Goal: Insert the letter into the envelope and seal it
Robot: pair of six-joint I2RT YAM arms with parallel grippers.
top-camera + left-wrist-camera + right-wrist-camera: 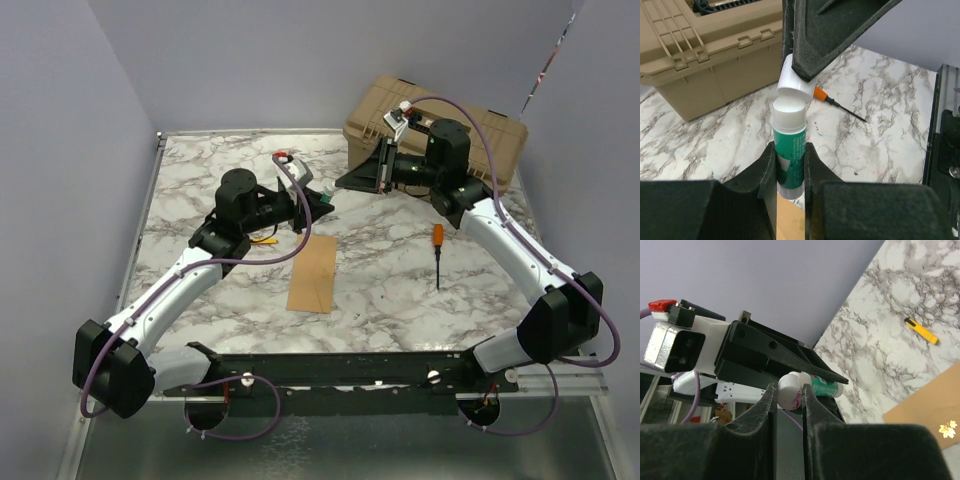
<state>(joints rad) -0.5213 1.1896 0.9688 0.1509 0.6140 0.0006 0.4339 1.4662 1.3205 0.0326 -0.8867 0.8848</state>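
One gold leaf mark (948, 429) on envelope (922, 412)

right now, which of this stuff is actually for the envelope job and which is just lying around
For the job:
envelope, flat on the table
glue stick, clamped in the left gripper
cap, pinched in the right gripper

Lying about:
screwdriver
utility knife
tan case

tan case (715, 65), orange screwdriver (437, 240), yellow cutter (921, 331), glue stick (790, 150), white cap (795, 84)
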